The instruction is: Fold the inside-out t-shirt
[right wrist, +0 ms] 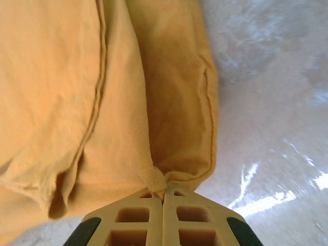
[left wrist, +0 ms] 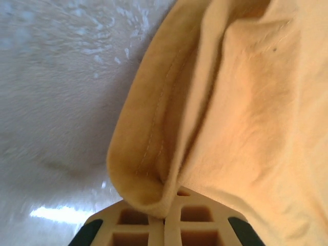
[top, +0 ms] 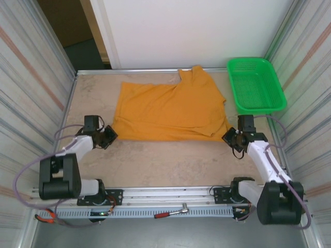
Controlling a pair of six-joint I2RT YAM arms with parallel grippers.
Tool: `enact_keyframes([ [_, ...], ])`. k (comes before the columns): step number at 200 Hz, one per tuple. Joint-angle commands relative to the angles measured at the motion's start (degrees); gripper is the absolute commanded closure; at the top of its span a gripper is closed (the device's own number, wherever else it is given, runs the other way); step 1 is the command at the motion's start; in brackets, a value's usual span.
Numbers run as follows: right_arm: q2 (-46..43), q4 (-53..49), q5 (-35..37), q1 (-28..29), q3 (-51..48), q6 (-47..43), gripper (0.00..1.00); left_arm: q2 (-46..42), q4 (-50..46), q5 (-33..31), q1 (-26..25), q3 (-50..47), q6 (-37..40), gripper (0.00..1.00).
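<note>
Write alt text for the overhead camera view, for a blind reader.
An orange t-shirt lies spread on a tan table, the left tool and right tool each shut on a near corner. A green basket sits at the far right.

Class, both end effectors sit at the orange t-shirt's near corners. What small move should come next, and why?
Probably pull both corners slightly toward the near edge together, then let go. The left end effector and right end effector are each shut on a near corner of the t-shirt, which lies spread out.
</note>
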Motion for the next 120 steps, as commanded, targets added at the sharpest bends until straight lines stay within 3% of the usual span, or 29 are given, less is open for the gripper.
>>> enact_keyframes([
  [1,-4.74,-8.62,1.81,-1.51,-0.42,2.75,1.00,-7.05,-6.16,-2.87,1.69,-2.85,-2.62,1.00],
  [39,-8.67,-11.44,1.06,-2.60,-3.66,4.71,1.00,-14.16,-10.24,-3.98,2.36,-6.51,-4.17,1.00],
  [42,-8.88,-11.42,0.76,-2.59,-3.95,4.81,0.93,-14.37,-10.29,-3.97,2.44,-6.74,-4.20,1.00],
  [51,-9.20,-11.47,0.11,-2.54,-4.02,4.91,0.74,-14.58,-11.24,-4.18,2.70,-6.86,-3.87,0.85],
  [59,-9.49,-11.60,-0.33,-2.18,-3.65,4.77,0.64,-14.52,-12.12,-4.18,2.92,-6.65,-3.44,0.69],
  [76,-10.21,-12.32,-0.60,-0.92,-1.70,3.53,0.62,-14.96,-14.00,-4.26,2.89,-5.60,-2.86,0.47],
  [99,-8.21,-13.48,-1.56,2.39,2.46,0.44,0.61,-17.25,-15.76,-5.55,2.89,-3.33,-2.09,0.36],
  [120,-4.42,-14.14,-0.81,7.76,5.58,-1.03,0.58,-18.10,-16.89,-5.83,2.89,0.16,-0.75,0.32],
])
